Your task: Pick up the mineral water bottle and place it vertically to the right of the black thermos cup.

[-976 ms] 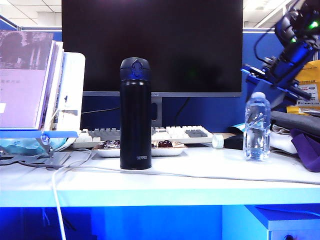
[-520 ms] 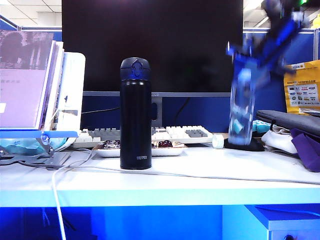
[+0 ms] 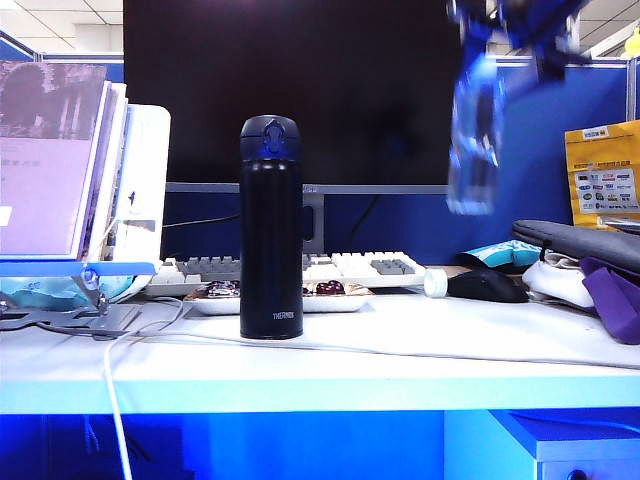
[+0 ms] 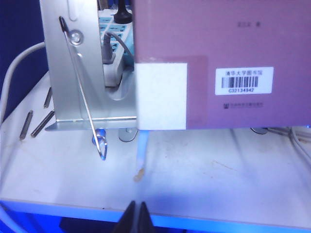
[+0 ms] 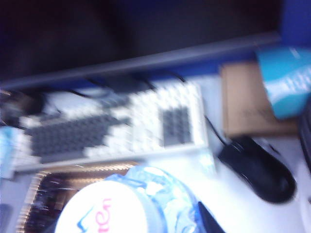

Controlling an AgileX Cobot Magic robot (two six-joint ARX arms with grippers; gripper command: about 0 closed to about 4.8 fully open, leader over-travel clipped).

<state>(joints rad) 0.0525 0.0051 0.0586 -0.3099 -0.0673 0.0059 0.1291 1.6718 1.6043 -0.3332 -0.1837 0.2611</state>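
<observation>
The mineral water bottle [image 3: 476,135] hangs high in the air at the upper right, blurred, with my right gripper [image 3: 510,25] shut on its top. From the right wrist camera its white cap and clear shoulder [image 5: 141,206] fill the near edge, with one dark finger [image 5: 209,222] beside it. The black thermos cup [image 3: 271,228] stands upright on the white table [image 3: 400,345], well to the left of and below the bottle. My left gripper [image 4: 136,217] sits shut and empty over the table's front edge, near a book stand.
A keyboard [image 3: 340,268], a tray of dark items [image 3: 330,292], a white tape roll [image 3: 435,283] and a black mouse [image 3: 487,285] lie behind the flask. A monitor [image 3: 300,90] fills the back. Books on a stand [image 3: 80,170] are left; bags [image 3: 585,260] right. A cable [image 3: 400,350] crosses the table.
My right gripper has lifted the bottle off the table at the right, carrying it up and slightly leftward. The flask and the left gripper have not moved.
</observation>
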